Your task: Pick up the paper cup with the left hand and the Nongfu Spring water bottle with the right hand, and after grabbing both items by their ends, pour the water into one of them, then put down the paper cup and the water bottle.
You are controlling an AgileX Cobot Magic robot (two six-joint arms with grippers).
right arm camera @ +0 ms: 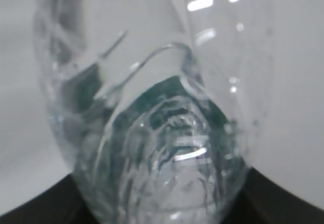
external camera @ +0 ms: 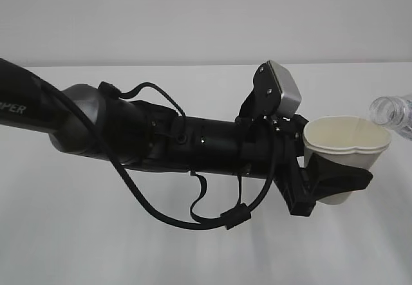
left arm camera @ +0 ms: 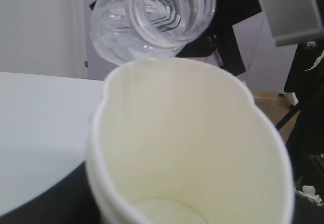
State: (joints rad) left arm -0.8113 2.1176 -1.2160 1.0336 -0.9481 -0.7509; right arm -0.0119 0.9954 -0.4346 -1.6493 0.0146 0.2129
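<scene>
My left gripper (external camera: 335, 179) is shut on the cream paper cup (external camera: 347, 145), held upright above the white table at the right. Its black fingers (external camera: 351, 177) wrap the cup's lower half and dent the rim. The clear Nongfu Spring water bottle (external camera: 390, 111) tilts in from the right edge, its open mouth just beside and above the cup's rim. In the left wrist view the bottle's mouth (left arm camera: 172, 6) hangs over the far rim of the cup (left arm camera: 192, 133). The bottle (right arm camera: 152, 133) fills the right wrist view, gripped at its base between the dark jaws of my right gripper (right arm camera: 157, 216). I cannot tell whether water is in the cup.
The thick black left arm (external camera: 180, 140) stretches across the middle of the white table (external camera: 96, 233), with loose cables (external camera: 193, 217) hanging below it and a grey camera box (external camera: 283, 92) on top. Dark stands (left arm camera: 304, 107) and a floor lie beyond the table's far edge.
</scene>
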